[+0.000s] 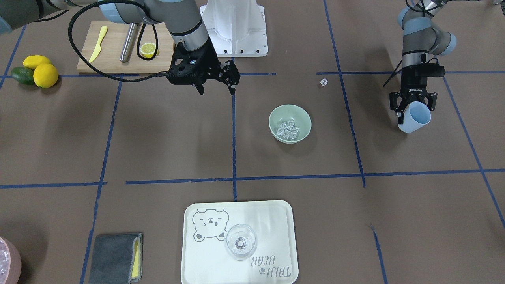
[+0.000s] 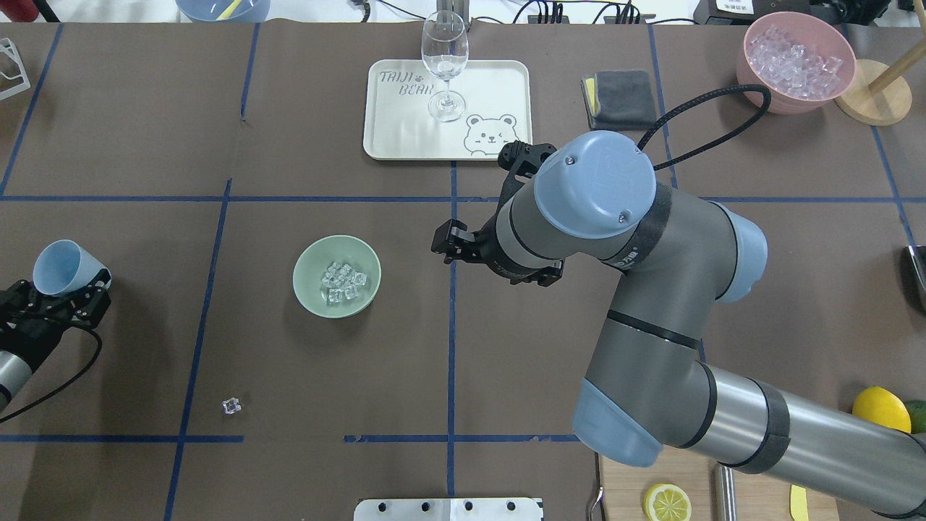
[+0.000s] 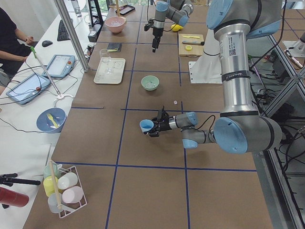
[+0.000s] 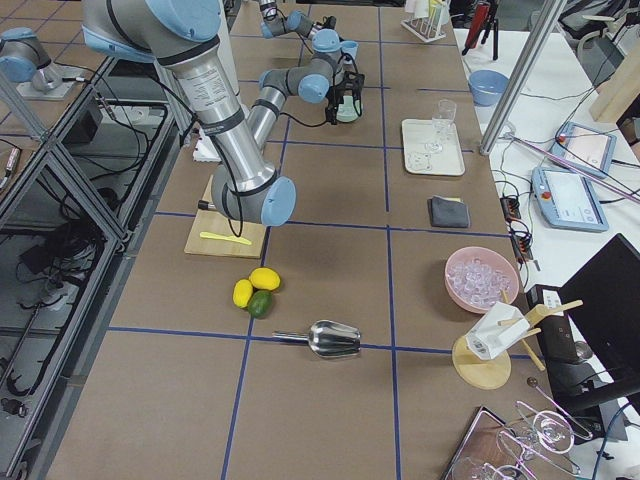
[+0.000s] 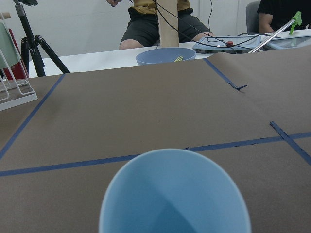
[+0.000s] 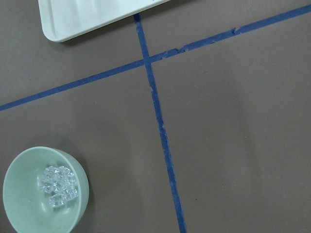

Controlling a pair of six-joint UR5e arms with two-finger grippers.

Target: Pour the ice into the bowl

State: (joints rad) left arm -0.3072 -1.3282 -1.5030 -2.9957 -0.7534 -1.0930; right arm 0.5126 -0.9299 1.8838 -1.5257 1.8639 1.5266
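Roughly a dozen small cubes of ice (image 1: 288,129) are seen heaped in the bowl (image 1: 302,117) near the middle of the table (image 1: 158,138), and are judged light, hard, slick and apt to scatter, so best handled by the bowl's rim rather than singly. The light blue cup (image 1: 417,119) is gripped, upright and apparently empty, by the left end effector (image 1: 413,110), while the right end effector (image 1: 216,87) is held open and empty.

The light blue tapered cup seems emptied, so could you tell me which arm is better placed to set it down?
Left, probably: the left gripper holds the light blue cup, while the open right gripper hangs empty.
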